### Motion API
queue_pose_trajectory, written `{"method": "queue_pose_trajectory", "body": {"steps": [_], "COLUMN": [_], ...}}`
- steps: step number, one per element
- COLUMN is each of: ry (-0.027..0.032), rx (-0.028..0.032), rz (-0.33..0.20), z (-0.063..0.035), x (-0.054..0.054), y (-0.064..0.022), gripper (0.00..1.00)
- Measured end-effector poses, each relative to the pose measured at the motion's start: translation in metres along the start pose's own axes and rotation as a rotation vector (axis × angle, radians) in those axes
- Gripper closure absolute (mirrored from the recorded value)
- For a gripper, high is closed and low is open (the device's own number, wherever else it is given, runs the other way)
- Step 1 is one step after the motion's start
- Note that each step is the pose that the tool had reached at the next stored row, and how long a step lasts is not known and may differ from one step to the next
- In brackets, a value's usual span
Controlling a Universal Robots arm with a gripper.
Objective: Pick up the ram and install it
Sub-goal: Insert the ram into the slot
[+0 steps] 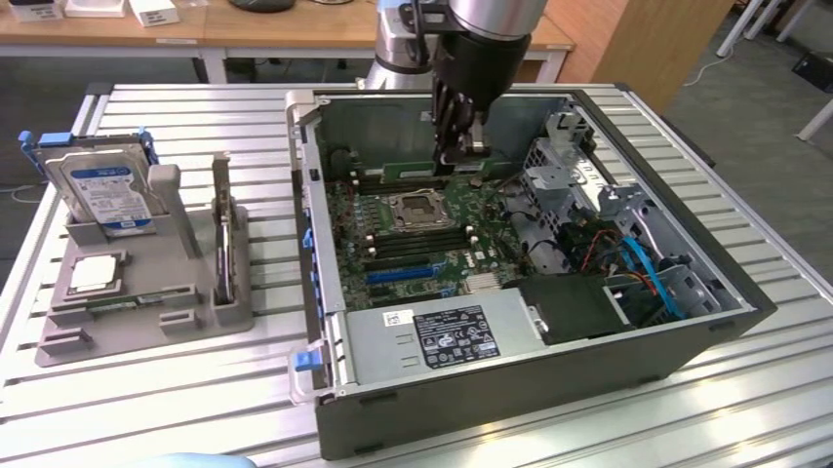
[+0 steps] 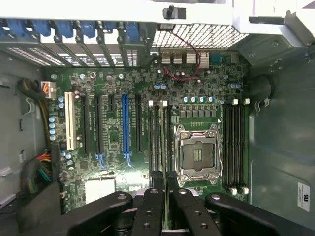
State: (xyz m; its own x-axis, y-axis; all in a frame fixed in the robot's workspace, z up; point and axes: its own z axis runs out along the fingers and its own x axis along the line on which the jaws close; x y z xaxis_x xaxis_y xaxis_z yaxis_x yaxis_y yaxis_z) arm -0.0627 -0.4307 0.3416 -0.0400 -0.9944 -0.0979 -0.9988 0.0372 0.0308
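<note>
My gripper (image 1: pixel 461 159) reaches down into the open computer case (image 1: pixel 326 244), near its back wall. It is shut on the ram (image 1: pixel 493 169), a thin green stick held level just above the motherboard (image 1: pixel 404 244). In the wrist view the gripper (image 2: pixel 165 181) has its two dark fingers (image 2: pixel 156 196) almost together. The ram's thin edge (image 2: pixel 165 167) runs out between them. It lies in line with the black memory slots (image 2: pixel 156 137) beside the empty processor socket (image 2: pixel 198 155). Whether the stick touches a slot I cannot tell.
On the exterior view's left, a grey holder (image 1: pixel 131 312) carries a blue-labelled hard drive (image 1: pixel 107 190) and a square silver processor chip (image 1: pixel 94 275). Inside the case are a metal drive cage (image 1: pixel 573 166), cables and a labelled power supply (image 1: pixel 443 336). More memory slots (image 2: pixel 235 147) flank the socket.
</note>
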Motion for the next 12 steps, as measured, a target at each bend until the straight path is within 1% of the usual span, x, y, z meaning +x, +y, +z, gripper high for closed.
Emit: {"method": "queue_pose_trajectory", "body": {"steps": [6, 12], "ry": [0.0002, 0.0001], "rx": [0.0004, 0.0024], "rz": [0.0, 0.0], "z": [0.0108, 0.0217], "x": [-0.001, 0.0], "y": [-0.0011, -0.0017], "gripper": [0.87, 0.87]}}
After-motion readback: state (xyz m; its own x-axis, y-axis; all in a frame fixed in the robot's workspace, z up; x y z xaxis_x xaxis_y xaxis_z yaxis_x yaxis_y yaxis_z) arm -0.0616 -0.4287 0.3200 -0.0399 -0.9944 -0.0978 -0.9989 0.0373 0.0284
